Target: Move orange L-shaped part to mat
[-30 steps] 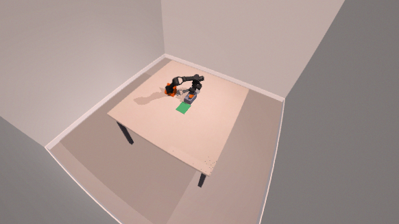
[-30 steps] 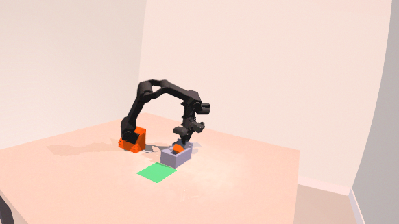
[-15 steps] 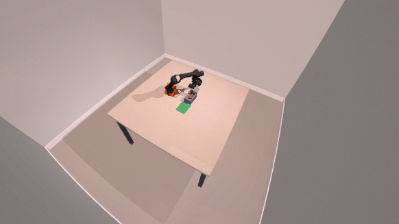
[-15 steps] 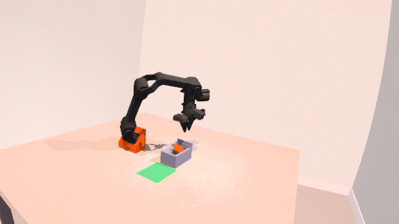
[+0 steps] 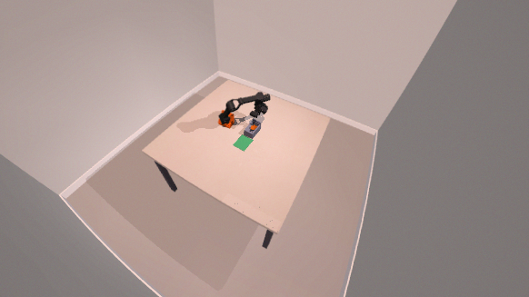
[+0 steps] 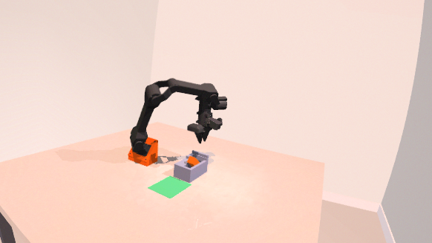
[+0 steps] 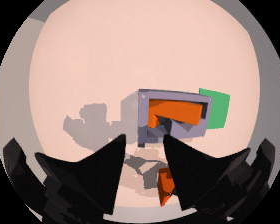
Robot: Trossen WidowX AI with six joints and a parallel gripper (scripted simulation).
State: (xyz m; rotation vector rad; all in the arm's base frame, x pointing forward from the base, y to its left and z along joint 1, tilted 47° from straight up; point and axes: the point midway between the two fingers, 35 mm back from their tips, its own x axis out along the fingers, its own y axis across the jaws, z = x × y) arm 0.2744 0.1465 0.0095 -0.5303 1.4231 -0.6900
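Note:
The orange L-shaped part [image 5: 253,127] [image 6: 192,160] [image 7: 176,110] is in the grey tray [image 6: 182,173] [image 7: 143,120]. It is tilted: its L-shaped end is low at the tray's left in the wrist view, and its far end, towards the mat, stands raised with a dark gap beside it. The green mat [image 5: 243,143] [image 6: 169,187] [image 7: 220,111] lies flat beside the tray with nothing on it. My gripper [image 6: 202,141] [image 7: 144,139] is open and empty, pointing down, above the tray's end away from the mat. It touches neither part nor tray.
The arm's orange base [image 5: 225,122] [image 6: 151,152] [image 7: 164,185] stands on the table [image 5: 204,148] [image 6: 93,195] to one side of the tray. The tray's walls rise around the part. The arm's shadow falls across the table near the tray.

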